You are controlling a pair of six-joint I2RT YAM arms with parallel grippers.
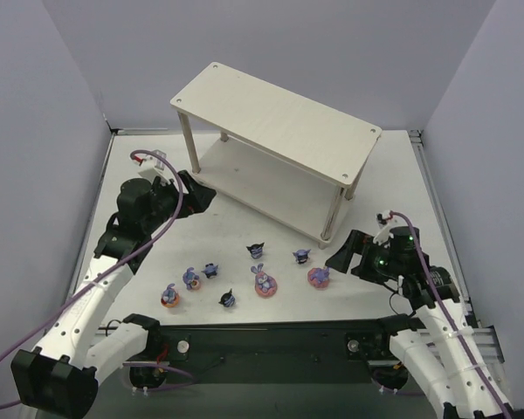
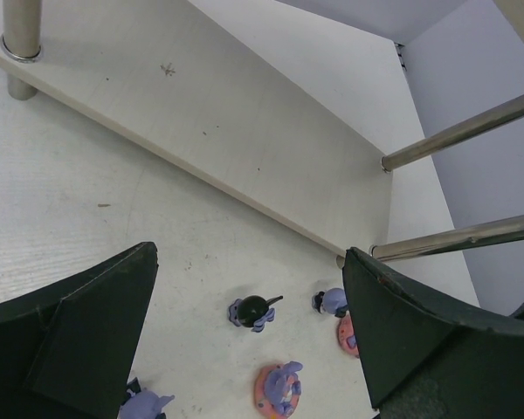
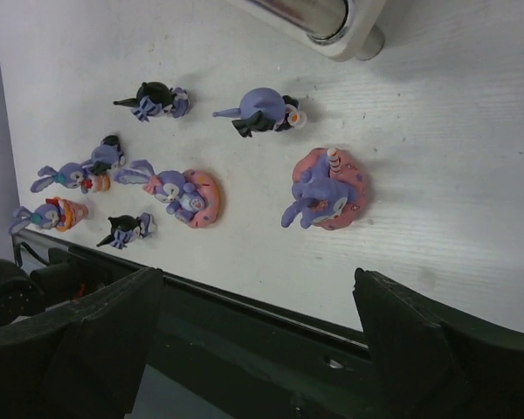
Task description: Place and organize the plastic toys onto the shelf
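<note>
The shelf (image 1: 275, 131) stands at the far middle of the white tabletop (image 1: 393, 188). It is set at an angle, so its left end lies farther back than its right end. It has 2 pale boards joined by 4 thin legs.

The 8 plastic toys (image 3: 179, 194) all stand on the tabletop in a loose cluster on the near side of the shelf, between the 2 arms. None is on either board.

4 of them are purple rabbits:
- The orange-based rabbit (image 1: 170, 296) is at the near left.
- The second rabbit (image 1: 191, 278) is just beyond it.
- The middle rabbit (image 1: 265, 283) is on a pink base.
- The right rabbit (image 1: 319, 277) is also on a pink base.

4 are smaller dark figures:
- The far dark figure (image 1: 256, 250) is just beyond the middle rabbit.
- The right dark figure (image 1: 301, 256) is beside the right rabbit.
- The left dark figure (image 1: 210, 269) is next to the second rabbit.
- The near dark figure (image 1: 228, 298) is closest to the arm bases.

The left claw (image 1: 203, 197) hangs near the shelf's near left leg, well beyond the left toys. Its jaws are wide apart with nothing between them. Its wrist view looks down past the lower board's edge at a few of the toys.

The right claw (image 1: 339, 253) sits just right of the right rabbit, near the shelf's near right leg. Its jaws are also spread wide and hold nothing.
</note>
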